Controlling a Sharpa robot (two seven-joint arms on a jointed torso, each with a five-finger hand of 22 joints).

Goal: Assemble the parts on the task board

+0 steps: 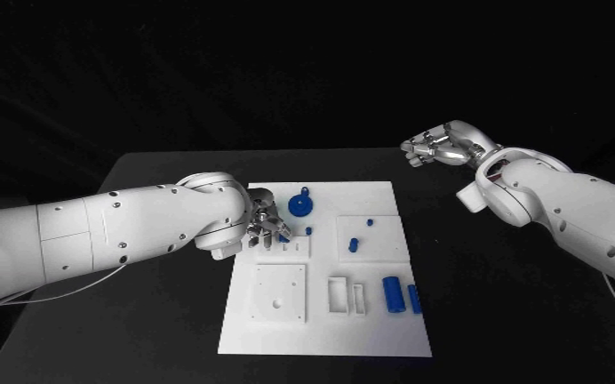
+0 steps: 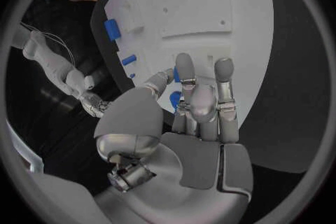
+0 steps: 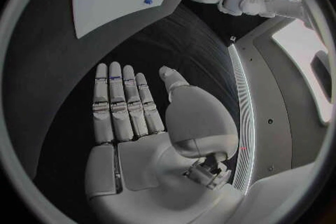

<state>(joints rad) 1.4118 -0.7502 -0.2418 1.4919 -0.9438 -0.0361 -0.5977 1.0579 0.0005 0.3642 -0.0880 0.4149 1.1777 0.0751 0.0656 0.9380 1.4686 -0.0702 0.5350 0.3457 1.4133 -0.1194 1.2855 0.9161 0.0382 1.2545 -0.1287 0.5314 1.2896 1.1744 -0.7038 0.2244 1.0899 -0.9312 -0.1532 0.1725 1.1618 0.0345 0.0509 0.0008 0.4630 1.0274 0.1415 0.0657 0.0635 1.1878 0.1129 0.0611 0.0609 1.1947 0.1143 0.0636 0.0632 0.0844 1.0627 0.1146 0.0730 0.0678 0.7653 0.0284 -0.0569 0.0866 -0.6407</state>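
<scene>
Silver fingers [image 2: 187,70] of the left hand [image 1: 266,227] curl onto a small blue part [image 1: 283,237], seemingly pinching it, left of centre on the task board [image 1: 371,335]. It looks rigid, light and smooth; grip its sides. Right hand [image 3: 133,117], far right, lies open, holding nothing.
</scene>
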